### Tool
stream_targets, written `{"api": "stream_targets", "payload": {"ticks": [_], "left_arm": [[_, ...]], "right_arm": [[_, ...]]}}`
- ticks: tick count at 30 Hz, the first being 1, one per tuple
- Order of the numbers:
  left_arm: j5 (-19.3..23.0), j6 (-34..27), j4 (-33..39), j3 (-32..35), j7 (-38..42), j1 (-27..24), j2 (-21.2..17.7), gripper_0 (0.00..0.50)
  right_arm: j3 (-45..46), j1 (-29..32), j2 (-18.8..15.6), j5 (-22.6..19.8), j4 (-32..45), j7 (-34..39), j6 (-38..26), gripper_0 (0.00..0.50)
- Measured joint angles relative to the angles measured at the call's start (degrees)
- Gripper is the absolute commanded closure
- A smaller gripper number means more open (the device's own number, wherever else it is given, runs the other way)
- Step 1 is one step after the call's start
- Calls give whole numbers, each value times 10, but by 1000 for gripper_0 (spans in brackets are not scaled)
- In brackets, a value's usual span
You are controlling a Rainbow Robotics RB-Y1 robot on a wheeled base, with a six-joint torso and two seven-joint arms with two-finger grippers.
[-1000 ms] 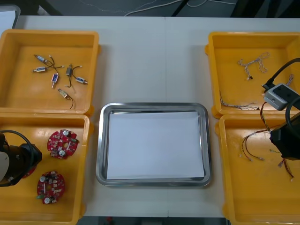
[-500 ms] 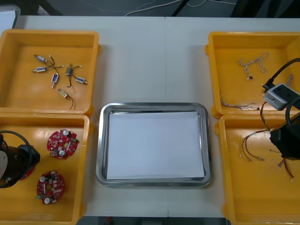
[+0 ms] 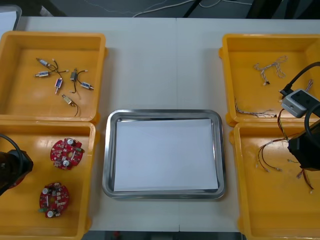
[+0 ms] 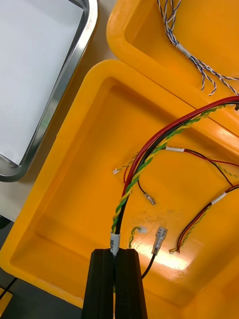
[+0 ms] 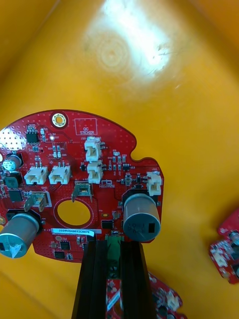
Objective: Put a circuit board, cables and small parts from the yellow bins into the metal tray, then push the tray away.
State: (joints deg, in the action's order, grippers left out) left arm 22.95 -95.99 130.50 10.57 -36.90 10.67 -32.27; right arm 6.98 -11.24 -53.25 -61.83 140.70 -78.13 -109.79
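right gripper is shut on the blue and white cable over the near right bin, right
No: the right gripper is shut on the red and yellow cable, over the near right bin; the right wrist view shows it. The left gripper is shut on a circuit board over the near left bin.

Metal tray [image 3: 162, 114]: the white floor is unobstructed, open to approach from above. At its 12 o'clock the table [image 3: 162, 65] is bare to the far edge. At 9 and 3 o'clock the raised walls of the yellow bins [image 3: 97, 80] stand just beside its rim. Near left bin: the left gripper [image 5: 113, 246], clamped on a circuit board [image 5: 79, 189], has two more boards [image 3: 66, 153] at its 2 and 4 o'clock. Near right bin: loose cables [image 3: 267, 157] lie around the right gripper [image 4: 115, 254], which is closed on a red and yellow cable [image 4: 149, 159].
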Motion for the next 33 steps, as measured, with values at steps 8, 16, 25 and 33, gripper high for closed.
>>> {"api": "stream_targets", "payload": {"ticks": [8,16,25,33], "left_arm": [[16,-63,85,14,-10,0,-5,500],[77,-126,141,14,-39,-24,-17,500],[175,-135,168,14,-39,-72,-39,500],[195,-136,169,-17,-39,-123,-79,500]], "right_arm": [[0,0,0,0,0,0,0,500],[0,0,0,0,0,0,0,500],[0,0,0,0,0,0,0,500],[0,0,0,0,0,0,0,500]]}}
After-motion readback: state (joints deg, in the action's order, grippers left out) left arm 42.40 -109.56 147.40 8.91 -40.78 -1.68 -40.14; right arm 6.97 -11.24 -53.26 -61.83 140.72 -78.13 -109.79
